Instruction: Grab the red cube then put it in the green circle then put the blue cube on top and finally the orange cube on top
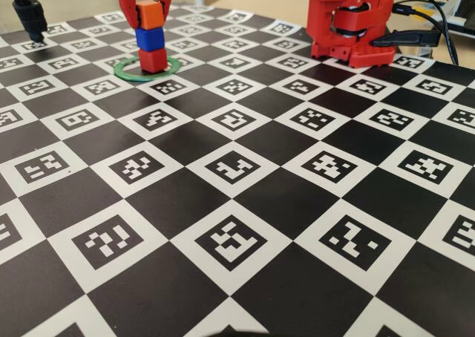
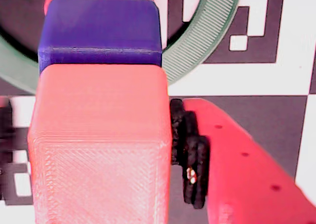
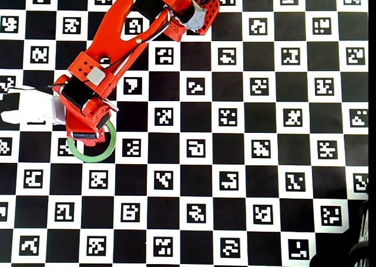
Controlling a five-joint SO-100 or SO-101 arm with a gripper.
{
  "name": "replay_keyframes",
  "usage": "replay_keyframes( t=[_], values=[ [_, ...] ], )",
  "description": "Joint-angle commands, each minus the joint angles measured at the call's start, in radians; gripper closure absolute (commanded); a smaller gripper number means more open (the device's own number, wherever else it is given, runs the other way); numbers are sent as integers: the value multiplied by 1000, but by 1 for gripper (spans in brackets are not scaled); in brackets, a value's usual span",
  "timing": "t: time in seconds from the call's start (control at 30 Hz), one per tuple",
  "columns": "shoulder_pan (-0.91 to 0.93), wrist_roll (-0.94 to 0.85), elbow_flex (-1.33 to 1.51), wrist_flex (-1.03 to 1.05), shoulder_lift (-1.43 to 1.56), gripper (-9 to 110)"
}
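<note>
Inside the green circle (image 1: 147, 73) stands a stack: the red cube (image 1: 153, 60) at the bottom, the blue cube (image 1: 151, 39) on it, and the orange cube (image 1: 150, 15) on top. My gripper (image 1: 148, 14) comes down from above with a red finger on each side of the orange cube. In the wrist view the orange cube (image 2: 98, 145) fills the lower left and middle of the frame, the right finger's black pad (image 2: 190, 150) lies against its side, and the blue cube (image 2: 98, 31) and the green circle (image 2: 202, 36) show beyond. In the overhead view the arm hides the stack; only the green circle (image 3: 94, 156) shows.
The red arm base (image 1: 349, 25) with its cables stands at the back right of the checkered marker board (image 1: 237, 166). A black stand (image 1: 30, 14) rises at the back left. A white object (image 3: 29, 109) lies at the board's left edge in the overhead view.
</note>
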Motion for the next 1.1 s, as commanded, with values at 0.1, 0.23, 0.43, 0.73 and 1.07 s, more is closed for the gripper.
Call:
replay_keyframes(
  t=[0.1,0.23,0.43,0.73,1.07],
  values=[
    [2,3,0,-23,135,66],
    [3,6,2,-26,137,66],
    [3,2,-12,-15,152,66],
    [-8,8,-123,106,179,66],
    [-15,11,-193,207,272,66]
  ],
)
